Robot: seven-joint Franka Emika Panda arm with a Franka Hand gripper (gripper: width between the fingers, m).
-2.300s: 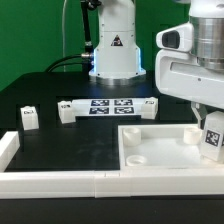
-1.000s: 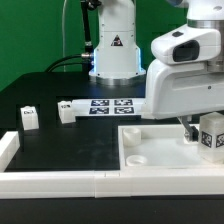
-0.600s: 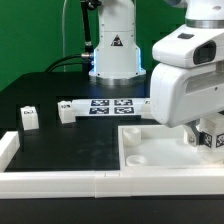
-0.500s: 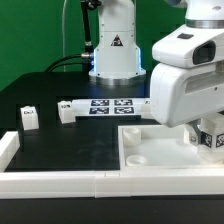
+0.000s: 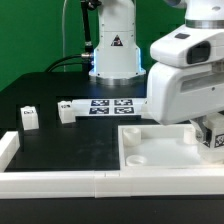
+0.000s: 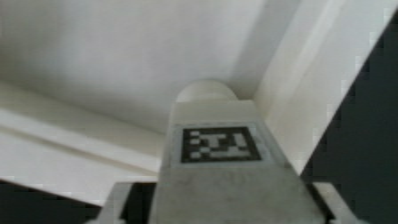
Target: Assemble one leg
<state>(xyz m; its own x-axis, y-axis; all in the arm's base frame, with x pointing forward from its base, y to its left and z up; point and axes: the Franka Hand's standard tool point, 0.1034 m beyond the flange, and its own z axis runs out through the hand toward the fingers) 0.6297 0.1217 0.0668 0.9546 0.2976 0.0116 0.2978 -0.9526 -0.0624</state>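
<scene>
My gripper (image 5: pixel 211 133) is shut on a leg (image 5: pixel 214 141), a small white post with a black-and-white marker. It holds the leg upright over the large white square panel (image 5: pixel 160 150), at the corner on the exterior view's right. In the wrist view the leg (image 6: pixel 217 130) fills the middle between my gripper's (image 6: pixel 222 205) fingers (image 6: pixel 135 203), its rounded tip close to the panel's raised rim (image 6: pixel 294 60). I cannot tell whether the tip touches the panel. A second leg (image 5: pixel 29 118) stands on the black table at the exterior view's left.
The marker board (image 5: pixel 110 105) lies behind the panel, with a white block (image 5: pixel 66 111) at its left end. A white rail (image 5: pixel 60 181) runs along the table's front and turns up at the left (image 5: pixel 8 149). The robot base (image 5: pixel 115 55) stands at the back.
My hand has shifted a little with the leg at the panel's right corner. In the last half second it has barely moved.
</scene>
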